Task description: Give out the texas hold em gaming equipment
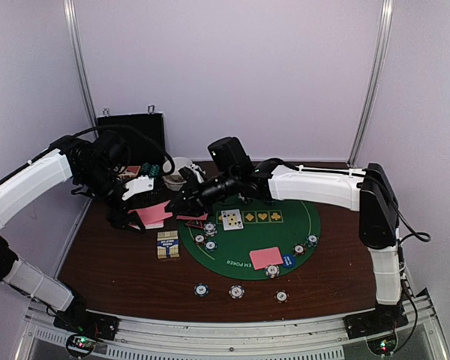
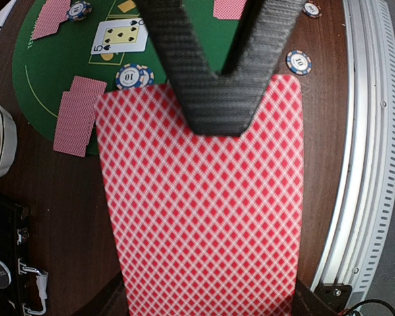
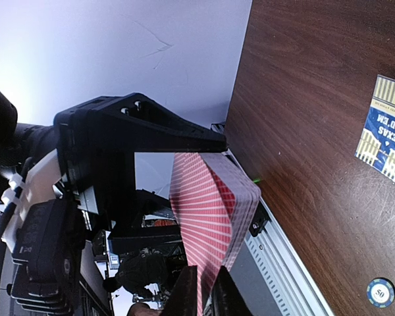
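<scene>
Both grippers meet at the deck, just off the mat's (image 1: 300,217) left edge.
My left gripper (image 2: 207,217) is clamped on the pink-backed deck (image 2: 184,263), held above the table beside the mat. My right gripper (image 3: 205,296) reaches across the mat, its jaws pinching the edge of the top card (image 3: 204,197), which bows away from the deck. On the mat lie a face-up card (image 1: 232,219) and a pink card (image 1: 265,257). Three chips (image 1: 236,291) sit just off its near edge.

The bench (image 3: 303,131) is dark grained wood, slightly glossy; mat (image 1: 285,232) on it matt green felt; cards (image 2: 204,217) smooth paper; rail (image 2: 365,164) beside the bench ribbed metal
</scene>
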`<state>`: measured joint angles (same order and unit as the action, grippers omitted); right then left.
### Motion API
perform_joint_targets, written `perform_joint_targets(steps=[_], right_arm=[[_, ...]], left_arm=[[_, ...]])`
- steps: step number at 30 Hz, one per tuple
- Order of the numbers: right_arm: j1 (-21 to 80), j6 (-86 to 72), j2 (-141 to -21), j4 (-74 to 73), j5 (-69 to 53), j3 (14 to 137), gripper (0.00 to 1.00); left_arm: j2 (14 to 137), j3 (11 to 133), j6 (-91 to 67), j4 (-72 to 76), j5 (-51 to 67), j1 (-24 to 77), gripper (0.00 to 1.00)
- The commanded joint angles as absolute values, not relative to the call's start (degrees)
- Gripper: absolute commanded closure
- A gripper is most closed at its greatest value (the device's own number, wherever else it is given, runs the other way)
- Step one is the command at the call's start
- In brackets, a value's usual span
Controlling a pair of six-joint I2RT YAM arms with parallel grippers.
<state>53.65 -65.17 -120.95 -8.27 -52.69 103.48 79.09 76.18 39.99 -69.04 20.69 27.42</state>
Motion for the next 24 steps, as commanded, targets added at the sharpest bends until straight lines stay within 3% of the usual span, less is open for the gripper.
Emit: perform_joint_targets(steps=[1,3,18,24], right_arm=[[53.55,-65.57,-120.9,-7.06,-53.19,104.63,0.95],[53.17,-65.06,-120.29,-7.71,-52.97,104.36,1.0],[46.31,-58.34,-110.6,-14.85,-53.31,94.91,1.0],[42.28,-48.52,-108.08,-27.84,-50.8,94.93,1.0]], left_arm=[[77.48,75.72,40.62,-67.48,21.28,27.16,1.0],[77.4,75.67,40.6,-67.53,21.17,27.16,1.0],[77.06,75.58,40.69,-67.5,20.92,27.16,1.0],[76.88,75.5,40.74,-67.55,20.85,27.16,1.0]])
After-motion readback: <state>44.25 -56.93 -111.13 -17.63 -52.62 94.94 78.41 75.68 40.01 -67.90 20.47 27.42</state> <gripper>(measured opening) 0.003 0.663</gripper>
